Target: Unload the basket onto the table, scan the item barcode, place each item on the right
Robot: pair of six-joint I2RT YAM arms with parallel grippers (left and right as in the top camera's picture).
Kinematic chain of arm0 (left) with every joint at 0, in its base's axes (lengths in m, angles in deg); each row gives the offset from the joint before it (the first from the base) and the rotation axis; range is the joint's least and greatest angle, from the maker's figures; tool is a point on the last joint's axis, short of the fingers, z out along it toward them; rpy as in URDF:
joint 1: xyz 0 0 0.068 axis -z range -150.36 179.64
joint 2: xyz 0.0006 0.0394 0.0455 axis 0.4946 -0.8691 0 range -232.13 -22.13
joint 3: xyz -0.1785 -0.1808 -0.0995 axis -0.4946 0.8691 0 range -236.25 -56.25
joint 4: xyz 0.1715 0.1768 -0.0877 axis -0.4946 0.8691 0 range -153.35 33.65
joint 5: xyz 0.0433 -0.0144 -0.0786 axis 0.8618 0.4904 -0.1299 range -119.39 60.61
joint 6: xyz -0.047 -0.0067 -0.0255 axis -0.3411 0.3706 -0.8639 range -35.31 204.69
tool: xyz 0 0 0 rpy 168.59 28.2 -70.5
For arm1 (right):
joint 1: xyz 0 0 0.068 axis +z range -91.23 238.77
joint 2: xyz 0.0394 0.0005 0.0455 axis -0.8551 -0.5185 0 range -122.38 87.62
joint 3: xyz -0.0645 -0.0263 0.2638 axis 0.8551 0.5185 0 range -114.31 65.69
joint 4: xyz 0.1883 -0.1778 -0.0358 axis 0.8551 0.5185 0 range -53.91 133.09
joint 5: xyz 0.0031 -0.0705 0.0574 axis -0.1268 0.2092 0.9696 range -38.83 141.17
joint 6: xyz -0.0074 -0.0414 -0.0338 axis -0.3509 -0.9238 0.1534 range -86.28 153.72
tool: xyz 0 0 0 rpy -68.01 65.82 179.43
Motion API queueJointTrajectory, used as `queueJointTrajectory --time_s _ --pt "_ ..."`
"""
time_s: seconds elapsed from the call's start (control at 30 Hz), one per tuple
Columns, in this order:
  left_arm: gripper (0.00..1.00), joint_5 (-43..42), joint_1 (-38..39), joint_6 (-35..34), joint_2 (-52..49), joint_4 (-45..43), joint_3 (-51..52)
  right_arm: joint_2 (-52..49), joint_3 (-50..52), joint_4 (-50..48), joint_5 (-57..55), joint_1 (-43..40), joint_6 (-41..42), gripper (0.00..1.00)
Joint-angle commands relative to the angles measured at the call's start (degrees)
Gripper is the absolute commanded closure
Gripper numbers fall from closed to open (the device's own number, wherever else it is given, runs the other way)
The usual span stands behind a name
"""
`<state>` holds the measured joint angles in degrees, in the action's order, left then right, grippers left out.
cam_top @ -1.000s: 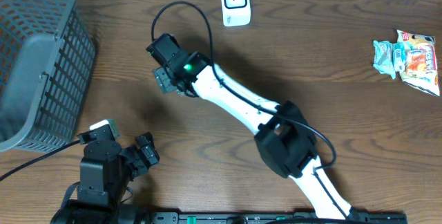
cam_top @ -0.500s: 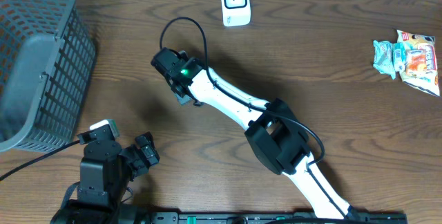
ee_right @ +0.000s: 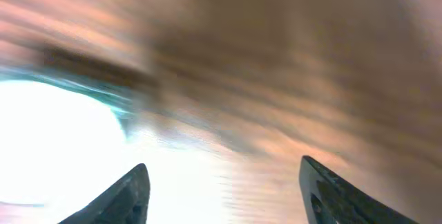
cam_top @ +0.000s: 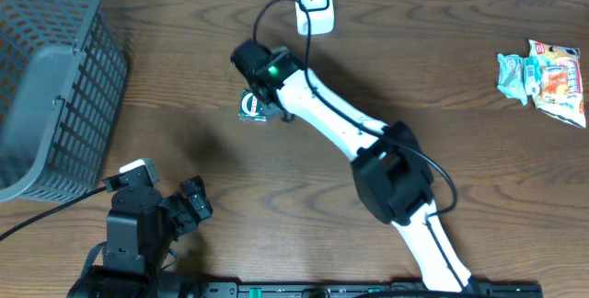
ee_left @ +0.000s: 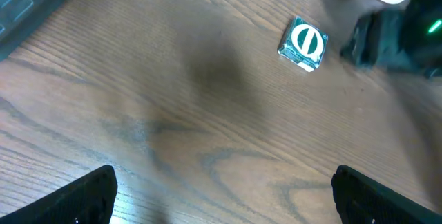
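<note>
Small green-and-white packet [cam_top: 250,105] flat on counter [cam_top: 460,151], just beside right end effector [ee_right: 222,193], ungripped. End effector spread, pinching nothing. Scanner [cam_top: 313,2] near, past the arm. Likely step: pickup ahead of presenting barcode. Next: close on packet edges, lift, turn code toward scanner. Left end effector [ee_left: 224,196] spread wide, well apart. Right wrist view badly smeared; barcode face not discernible.

White links [cam_top: 331,120], black joints [cam_top: 391,183], black cable [cam_top: 276,3], green light [cam_top: 273,69]
</note>
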<state>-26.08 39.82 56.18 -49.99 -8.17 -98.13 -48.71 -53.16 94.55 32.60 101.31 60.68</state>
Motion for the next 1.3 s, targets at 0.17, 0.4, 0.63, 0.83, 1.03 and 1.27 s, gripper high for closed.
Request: queueJointTrajectory --time_s 0.17,0.4,0.63,0.83,1.03,1.27 --pt "0.02 0.15 -0.11 0.13 0.26 0.07 -0.11 3.15 -0.37 -16.81 18.14 1.31 -2.56 0.87" --pt "0.02 0.15 -0.13 0.13 0.26 0.07 -0.11 -1.05 -0.39 -18.88 19.89 2.40 -1.11 0.99" --pt "0.02 0.15 -0.13 0.13 0.26 0.07 -0.11 -5.25 -0.37 -18.71 22.16 3.96 -1.31 0.99" --pt "0.02 0.15 -0.13 0.13 0.26 0.07 -0.11 -5.90 -0.39 -15.15 20.15 3.80 -1.29 0.99" --pt "0.02 0.15 -0.13 0.13 0.26 0.07 -0.11 -3.43 -0.39 -0.55 5.16 3.10 5.05 0.99" --pt "0.02 0.15 -0.13 0.13 0.26 0.07 -0.11 2.49 -0.39 6.95 -3.87 1.16 7.08 0.99"
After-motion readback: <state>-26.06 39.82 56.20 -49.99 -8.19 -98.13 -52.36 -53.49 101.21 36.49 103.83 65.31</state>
